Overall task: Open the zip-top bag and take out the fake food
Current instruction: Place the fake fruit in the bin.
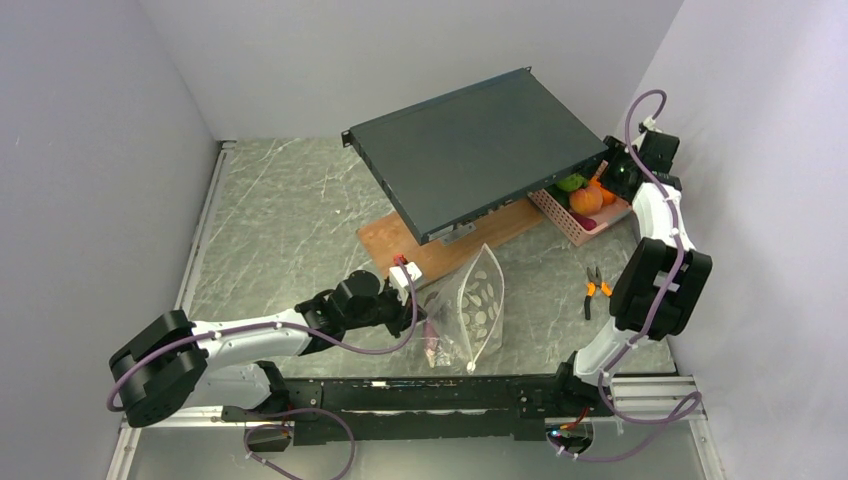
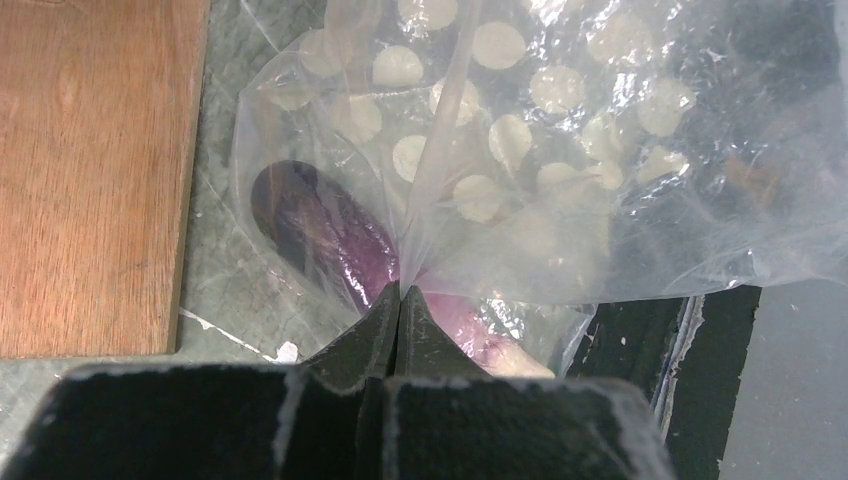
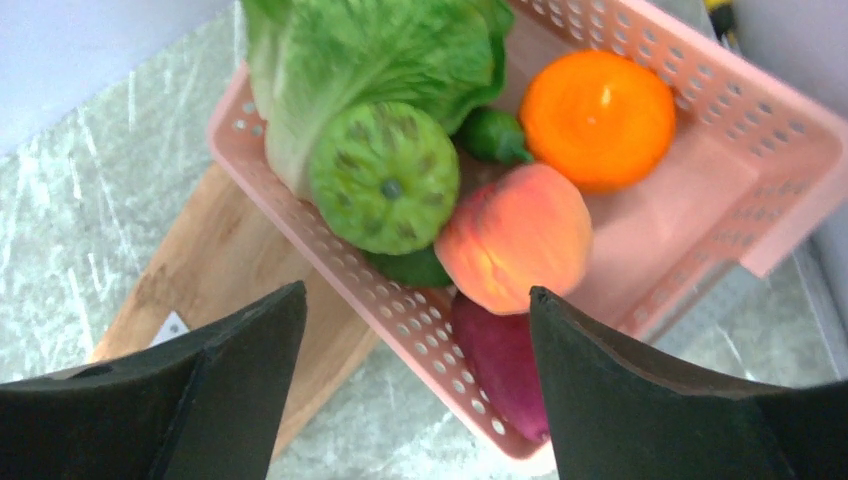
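The zip-top bag (image 1: 470,305) lies on the marble-patterned bench (image 1: 290,220) at the lower centre of the top view, just in front of a wooden board (image 1: 395,240). It is clear, printed with pale round dots, and crumpled.

The left arm (image 1: 250,335) reaches in from the lower left. The left jaws are closed tight on a pinched fold of the bag's plastic, which rises from their tips in the wrist view. Behind that fold, inside the bag, lies one piece of fake food (image 2: 320,235), long and purple with a paler end.

The other pieces sit in a pink lattice basket (image 3: 700,190) at the upper right of the top view, partly hidden under a dark flat metal case (image 1: 470,150) that lies tilted across the board. In the basket are a leafy lettuce (image 3: 380,50), a bumpy green round piece (image 3: 385,175), an orange (image 3: 598,120), a peach (image 3: 512,238), a small dark green piece (image 3: 495,137) and a dark red-purple piece (image 3: 500,370).

The right arm (image 1: 655,270) stands folded along the right edge. The right jaws are spread wide over the basket with nothing between them. Orange-handled pliers (image 1: 596,287) lie on the bench near that arm, well apart from the bag.
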Controlling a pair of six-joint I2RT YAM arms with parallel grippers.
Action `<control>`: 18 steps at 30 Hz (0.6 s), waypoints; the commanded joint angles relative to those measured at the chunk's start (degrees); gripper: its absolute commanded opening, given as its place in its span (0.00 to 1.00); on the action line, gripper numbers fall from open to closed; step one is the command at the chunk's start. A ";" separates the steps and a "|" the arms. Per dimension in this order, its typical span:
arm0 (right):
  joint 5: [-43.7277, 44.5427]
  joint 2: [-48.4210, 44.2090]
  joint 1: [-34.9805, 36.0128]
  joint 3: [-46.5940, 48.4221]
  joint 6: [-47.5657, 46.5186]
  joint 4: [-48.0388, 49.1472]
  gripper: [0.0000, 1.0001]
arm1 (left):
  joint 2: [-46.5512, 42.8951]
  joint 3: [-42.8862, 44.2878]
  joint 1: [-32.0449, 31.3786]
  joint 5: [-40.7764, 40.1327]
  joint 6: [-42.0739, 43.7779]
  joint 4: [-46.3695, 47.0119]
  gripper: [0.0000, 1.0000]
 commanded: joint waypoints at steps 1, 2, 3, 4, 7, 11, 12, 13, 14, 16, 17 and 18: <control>-1.04 -5.79 -0.43 -4.96 0.18 0.27 0.83 | -1.43 -0.51 0.08 -0.52 -0.64 3.10 0.00; -0.95 -6.53 -0.65 -6.00 0.51 0.42 0.83 | -1.38 -0.50 0.09 -0.47 -0.61 3.23 0.00; -0.66 -7.11 -0.81 -7.01 0.84 0.46 0.83 | -1.36 -0.51 0.06 -0.28 -0.61 3.39 0.00; -0.52 -7.59 -1.06 -7.84 1.24 0.52 0.83 | -1.21 -0.51 0.08 -0.18 -0.53 3.47 0.00; -0.12 -8.94 -2.15 -9.92 3.01 0.50 0.84 | -1.01 -0.34 0.09 0.29 -0.31 3.59 0.00; -1.31 -10.82 -4.36 -13.15 5.16 0.02 0.84 | -1.22 -0.46 0.07 0.49 -0.33 3.69 0.00; -1.87 -11.53 -4.96 -14.17 5.26 0.01 0.83 | -1.39 -0.61 0.04 0.45 -0.33 3.65 0.00; -2.31 -12.44 -5.51 -15.48 5.08 0.09 0.83 | -1.58 -0.87 0.01 0.34 -0.40 3.75 0.00; -3.05 -13.55 -6.08 -16.81 4.67 0.22 0.83 | -1.91 -1.06 0.06 0.25 -0.43 3.79 0.00; -4.69 -15.64 -6.81 -19.09 3.39 -0.04 0.83 | -2.39 -1.43 0.01 0.06 -0.63 3.93 0.00; -5.57 -16.36 -7.07 -19.69 2.45 -0.96 0.83 | -2.57 -1.64 0.08 -0.02 -0.65 4.04 0.00; -7.03 -16.92 -7.25 -20.16 1.59 -2.02 0.83 | -2.77 -1.84 0.06 0.01 -0.76 4.19 0.00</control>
